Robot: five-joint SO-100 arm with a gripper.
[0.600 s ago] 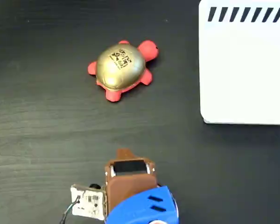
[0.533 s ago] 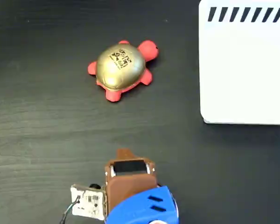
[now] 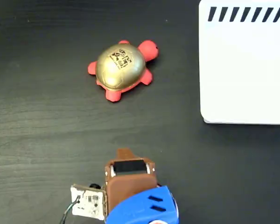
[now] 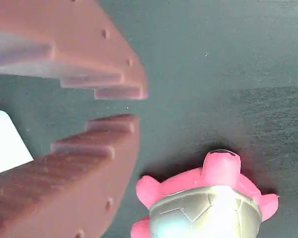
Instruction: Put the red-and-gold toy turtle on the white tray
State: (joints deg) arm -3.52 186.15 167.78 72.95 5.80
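**A:** What sits closest to the camera in the fixed view?

**B:** The arm (image 3: 130,191), at the bottom edge – a brown and blue body with a small circuit board beside it. It rests over a dark wood-grain table (image 3: 37,130).

**A:** And the gripper?

**B:** In the wrist view the gripper (image 4: 131,106) fills the left side. Its two brown ridged fingers (image 4: 79,163) are slightly apart, with a narrow gap of table between the tips, and they pinch nothing.

**A:** Where is the turtle?

**B:** Farther up the table, apart from the arm. The turtle (image 3: 121,68) lies upright – gold shell with a black mark on top, red head pointing toward the upper right. In the wrist view it shows at the bottom, just beside the lower finger and not touching it.

**A:** And the tray?

**B:** The tray (image 3: 245,70) is in the top right corner, well apart from the turtle, white with black stripes along its edges.
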